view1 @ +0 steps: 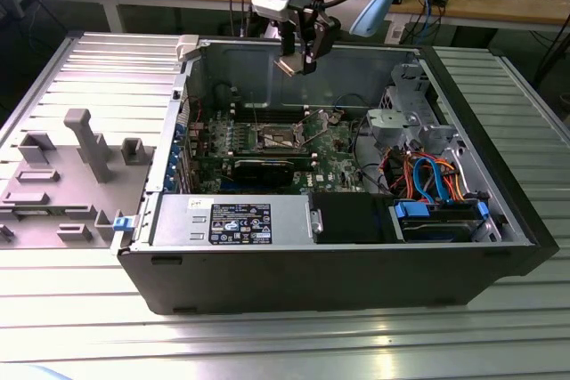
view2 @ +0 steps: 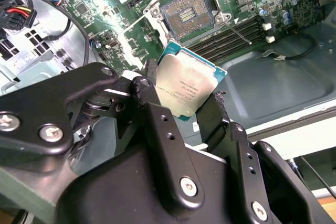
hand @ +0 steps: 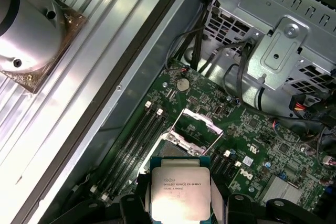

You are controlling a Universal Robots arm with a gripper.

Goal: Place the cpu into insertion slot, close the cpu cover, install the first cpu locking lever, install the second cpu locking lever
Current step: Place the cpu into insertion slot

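Because the cpu (hand: 180, 190) is judged light, rigid yet fragile on its contact face, the pincer (view2: 185, 87) clamps its opposite edges, well above the insertion slot (view2: 188, 14).

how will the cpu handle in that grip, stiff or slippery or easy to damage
Probably stiff: the cpu sits flat and unbent, pinched by its edges in the gripper. Likely light, being a thin plate. Its smooth metal face looks slippery, so it might twist in an edge grip.
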